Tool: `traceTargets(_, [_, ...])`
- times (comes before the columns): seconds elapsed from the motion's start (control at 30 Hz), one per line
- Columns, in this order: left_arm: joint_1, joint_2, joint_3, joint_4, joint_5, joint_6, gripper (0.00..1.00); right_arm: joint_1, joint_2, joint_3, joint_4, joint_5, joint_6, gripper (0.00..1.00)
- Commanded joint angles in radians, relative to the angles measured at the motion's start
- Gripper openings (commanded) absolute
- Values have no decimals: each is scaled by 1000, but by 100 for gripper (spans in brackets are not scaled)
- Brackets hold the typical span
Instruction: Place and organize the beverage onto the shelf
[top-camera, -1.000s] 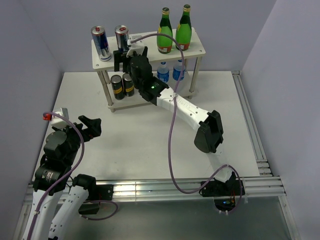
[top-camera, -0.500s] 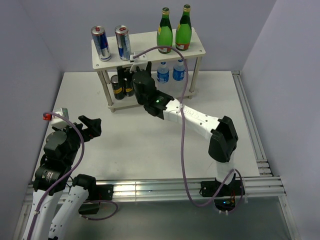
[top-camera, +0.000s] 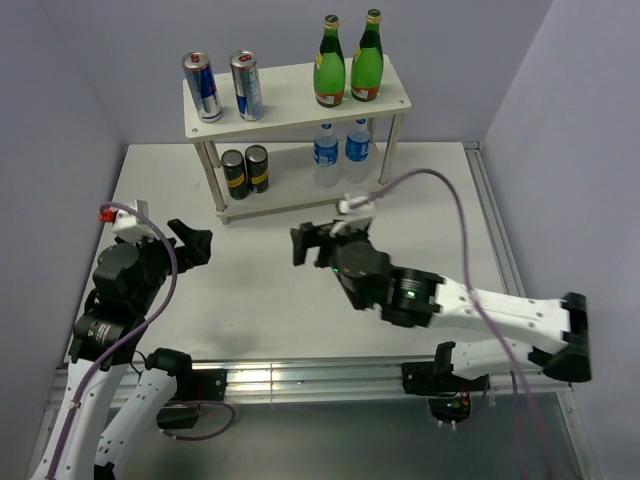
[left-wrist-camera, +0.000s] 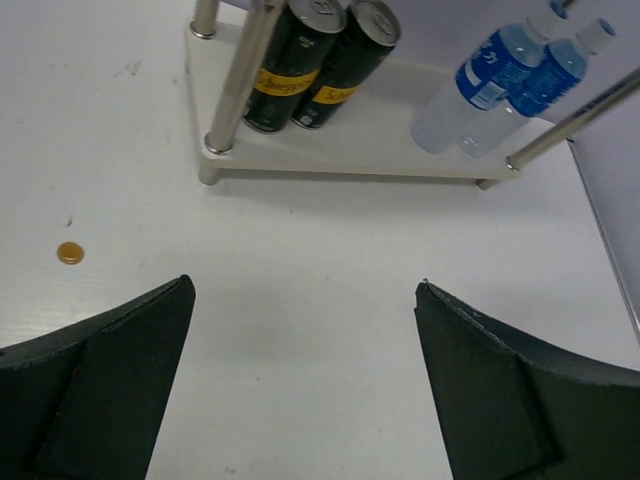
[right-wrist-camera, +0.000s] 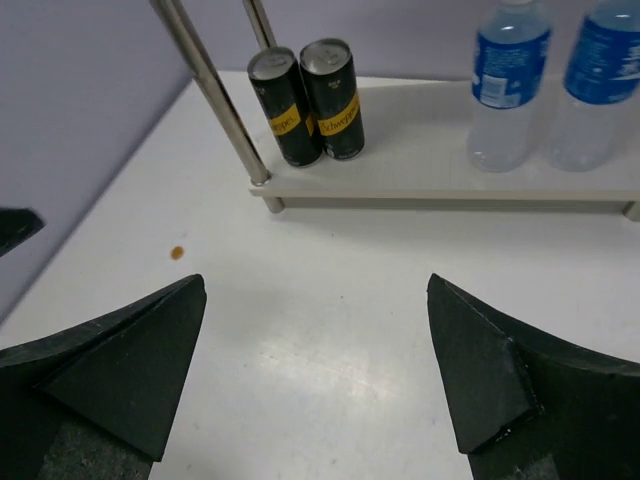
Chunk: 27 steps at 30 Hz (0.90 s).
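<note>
The pale two-tier shelf (top-camera: 290, 95) stands at the back of the table. Its top board holds two silver-blue cans (top-camera: 203, 87) on the left and two green bottles (top-camera: 329, 62) on the right. Its lower board (left-wrist-camera: 380, 140) (right-wrist-camera: 420, 160) holds two black cans (top-camera: 245, 171) (left-wrist-camera: 300, 65) (right-wrist-camera: 305, 100) and two blue-labelled water bottles (top-camera: 340, 148) (left-wrist-camera: 500, 85) (right-wrist-camera: 505, 85). My left gripper (top-camera: 190, 243) (left-wrist-camera: 302, 290) is open and empty over the table, left of centre. My right gripper (top-camera: 315, 243) (right-wrist-camera: 316, 285) is open and empty in front of the shelf.
A small orange speck (left-wrist-camera: 69, 253) (right-wrist-camera: 177, 253) lies on the white table in front of the shelf's left legs. Metal rails (top-camera: 505, 270) run along the table's right edge. Grey walls enclose the back and sides.
My right arm has drawn back from the shelf's upper left to the middle of the table, empty. My left gripper has barely moved.
</note>
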Motion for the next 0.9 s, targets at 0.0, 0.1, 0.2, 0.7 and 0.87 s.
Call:
traceTargets(0.0, [5,37,131,106,124,16,99,95,-191,-85,-99,174,92,99])
traceTargets(0.1, [5,83,239,131,179,4,99,157,-327,-56,-244,247,120,100])
traceTargets(0.2, [5,135,346,147,216,-5,99,229,-427,-21,-289,307,81,100])
traceTargets(0.7, [5,225,541,97,230,18,99,298,-501,30,-248,411,-38,100])
traceTargets(0.87, [5,214,529,97,213,27,99,298,-495,25,-213,437,-75,100])
